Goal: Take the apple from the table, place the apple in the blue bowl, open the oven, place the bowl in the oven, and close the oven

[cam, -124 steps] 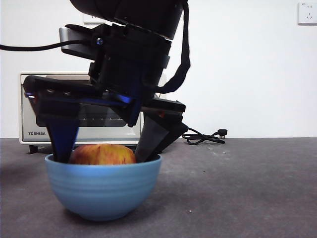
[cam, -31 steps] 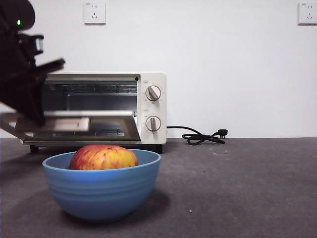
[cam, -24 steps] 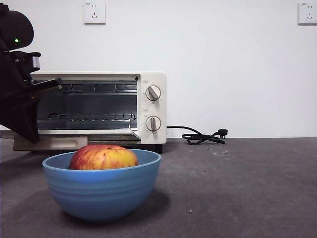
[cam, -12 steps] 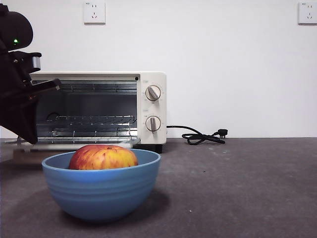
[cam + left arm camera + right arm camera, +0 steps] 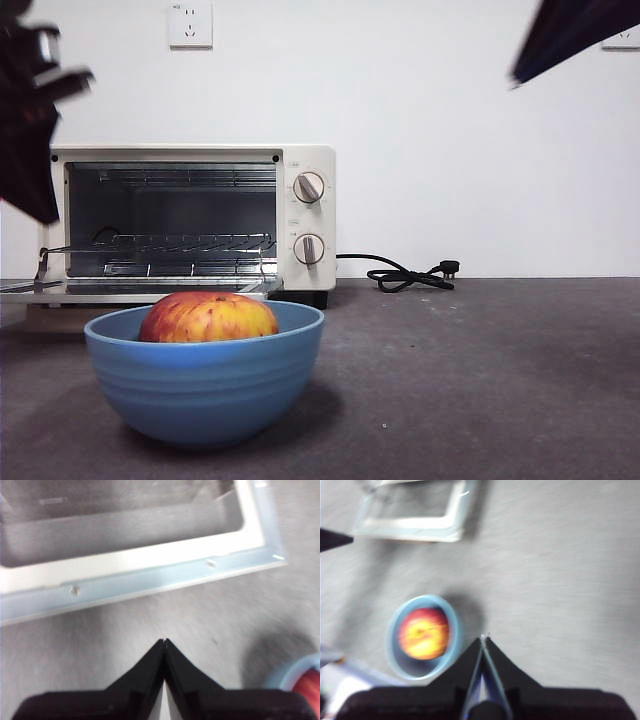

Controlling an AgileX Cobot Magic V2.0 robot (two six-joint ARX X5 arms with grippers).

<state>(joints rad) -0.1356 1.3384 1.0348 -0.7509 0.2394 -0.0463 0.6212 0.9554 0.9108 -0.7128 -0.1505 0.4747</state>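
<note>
step: you were between "open the oven" and "put the bowl in the oven". The oven [image 5: 190,220] sat at the far left with its door [image 5: 135,290] dropped flat, so I'd call the opening part done and the bowl move not yet started.
apple: it sat inside the blue bowl [image 5: 205,385], near and left of centre on the counter [image 5: 480,380], just in front of the open door. The apple [image 5: 208,317] poked up above the rim.
left hand: the left hand [image 5: 164,652] had its jaws pressed together on nothing, hovering over bare counter just off the door's edge, the bowl rim near it.
right hand: the right hand [image 5: 482,642] was also pinched together and empty, up high, looking down at the bowl.
next move: my guess is you needed to spread a hand, come down on the bowl's rim, then lift it level over the door onto the wire rack [image 5: 165,243].
materials: bowl looked glazed and smooth with faint ridges, deep and round. Apple was glossy red with yellow streaks. Oven was cream-white and boxy with two round knobs. Counter was matte dark grey.
</note>
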